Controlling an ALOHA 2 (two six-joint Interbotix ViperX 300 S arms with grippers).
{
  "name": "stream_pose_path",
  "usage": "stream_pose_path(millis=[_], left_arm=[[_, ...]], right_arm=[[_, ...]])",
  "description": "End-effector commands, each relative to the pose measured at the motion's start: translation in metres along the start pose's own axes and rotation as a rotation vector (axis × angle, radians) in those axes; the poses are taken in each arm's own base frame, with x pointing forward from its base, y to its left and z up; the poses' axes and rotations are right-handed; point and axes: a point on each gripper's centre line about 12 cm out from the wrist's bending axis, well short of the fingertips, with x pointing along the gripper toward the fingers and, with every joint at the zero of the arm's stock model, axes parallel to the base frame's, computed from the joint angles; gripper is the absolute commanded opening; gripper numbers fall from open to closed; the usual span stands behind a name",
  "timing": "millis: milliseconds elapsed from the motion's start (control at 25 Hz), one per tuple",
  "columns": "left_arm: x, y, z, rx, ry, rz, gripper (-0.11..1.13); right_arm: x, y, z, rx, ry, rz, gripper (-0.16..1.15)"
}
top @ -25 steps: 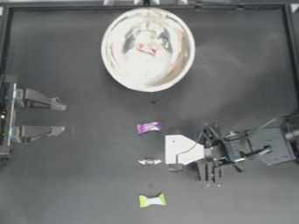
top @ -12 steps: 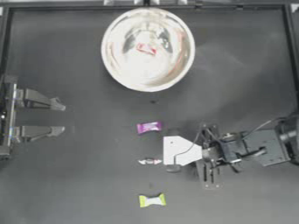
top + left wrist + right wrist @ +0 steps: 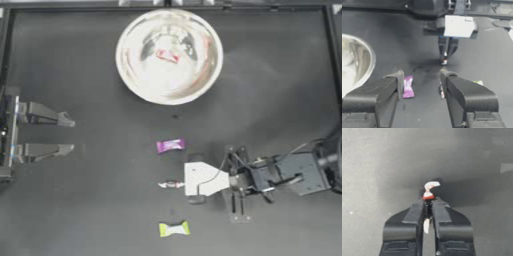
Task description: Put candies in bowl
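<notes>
Right gripper [image 3: 179,184] is sitting low over the table [image 3: 87,210], in its lower middle, reaching in from the right. Its jaws are pressed together and pinching a candy [image 3: 170,184] with a dark centre, red edging and white twisted ends. In the right wrist view the gripper [image 3: 428,203] is clamping the dark middle of the candy, while one red-edged white twist is sticking out past the tips and the other white twist is back between the fingers. Cannot tell whether the candy is touching the table.

Purple candy [image 3: 170,145] is lying on the table just above the right gripper, between it and the bowl [image 3: 133,75]. Yellow-green candy [image 3: 174,229] is lying near the bottom edge, below the gripper. Both are apart from the gripper.

The bowl is sitting at top centre, well apart from the loose candies. Red candy [image 3: 167,55] is lying inside it; whatever else is in there is lost in reflections.

Left gripper [image 3: 69,134] is resting at the left edge, jaws spread, holding nothing. Its wrist view is looking across the table: left gripper [image 3: 422,75] in front, purple candy [image 3: 408,86] between its jaws farther off, bowl rim [image 3: 370,62] at one side, and the right gripper [image 3: 444,61] with the pinched candy beyond.
</notes>
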Motion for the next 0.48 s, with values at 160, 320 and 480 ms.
stream_pose_path(millis=[160,320,480], left_arm=[[0.003,0.001,0.002,-0.011,0.0,0.005,0.84],[0.002,0.001,0.002,-0.011,0.0,0.005,0.84],[0.003,0.001,0.0,-0.013,0.008,0.008,0.84]], right_arm=[[-0.02,-0.002,0.006,0.002,-0.06,0.007,0.37],[-0.048,-0.013,0.012,0.021,-0.166,0.013,0.36],[-0.085,-0.033,0.019,0.046,-0.338,0.011,0.36]])
